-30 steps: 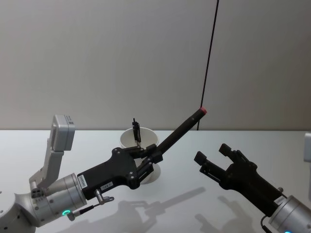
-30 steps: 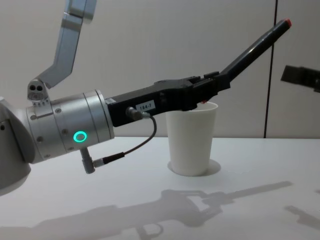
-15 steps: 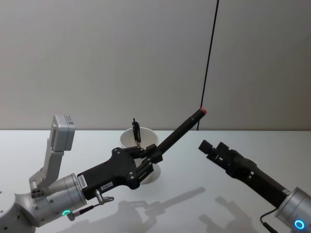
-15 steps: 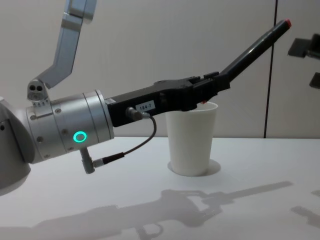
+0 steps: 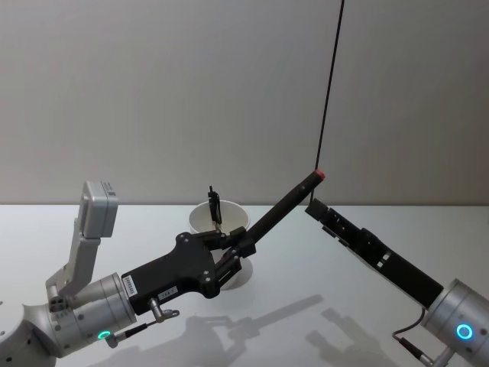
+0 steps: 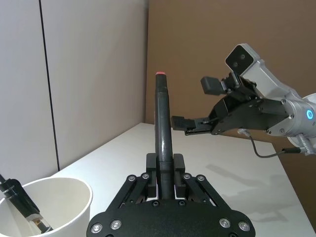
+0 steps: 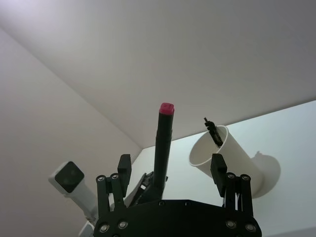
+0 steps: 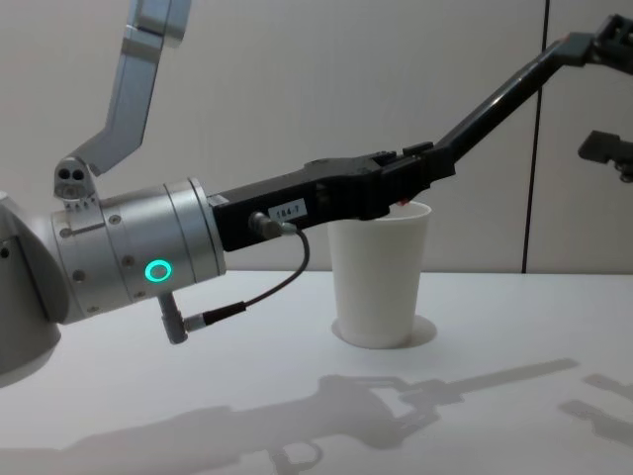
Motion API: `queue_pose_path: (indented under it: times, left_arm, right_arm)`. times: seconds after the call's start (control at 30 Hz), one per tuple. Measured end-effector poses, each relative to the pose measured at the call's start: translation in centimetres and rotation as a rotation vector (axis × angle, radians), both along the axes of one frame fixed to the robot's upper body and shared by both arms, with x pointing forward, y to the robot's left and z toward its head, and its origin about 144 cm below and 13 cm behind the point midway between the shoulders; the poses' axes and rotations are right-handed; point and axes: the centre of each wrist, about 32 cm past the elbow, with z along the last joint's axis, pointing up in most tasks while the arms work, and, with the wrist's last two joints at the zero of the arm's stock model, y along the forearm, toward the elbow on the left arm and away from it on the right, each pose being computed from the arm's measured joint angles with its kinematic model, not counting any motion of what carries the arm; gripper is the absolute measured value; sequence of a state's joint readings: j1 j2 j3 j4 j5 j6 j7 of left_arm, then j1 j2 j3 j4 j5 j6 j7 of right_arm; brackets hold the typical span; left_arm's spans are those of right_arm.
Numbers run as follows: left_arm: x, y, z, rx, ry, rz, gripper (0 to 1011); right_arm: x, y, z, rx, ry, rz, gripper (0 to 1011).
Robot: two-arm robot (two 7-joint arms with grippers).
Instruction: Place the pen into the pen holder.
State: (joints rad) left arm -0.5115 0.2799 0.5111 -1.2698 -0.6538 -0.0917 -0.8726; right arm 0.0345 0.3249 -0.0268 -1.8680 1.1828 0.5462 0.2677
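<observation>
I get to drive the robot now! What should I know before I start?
Left gripper: shut on the lower end of the pen, close by the pen holder. The pen slants up toward the robot's right, red tip high.
Right gripper: open, up by the red tip, not gripping it.
Done: the pen is picked up and held in the air. Another dark pen sits in the cup.
Left: bring the held pen upright over the cup's rim, lower it in, let go.

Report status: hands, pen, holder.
Left hand shut on pen, pen tilted up near pen holder. Right hand open at pen's red tip, not gripping. Holder upright, second pen inside, mouth otherwise open.
</observation>
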Motion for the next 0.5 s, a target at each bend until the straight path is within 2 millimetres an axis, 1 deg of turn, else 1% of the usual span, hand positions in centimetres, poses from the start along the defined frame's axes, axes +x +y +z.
queue_pose_path:
  times: [0.5]
  left_arm:
    - [0.0,0.0,0.0,0.0,0.0,0.0,202]
  right_arm:
    - [0.2,1.4,1.0,0.062,0.047,-0.012,1001]
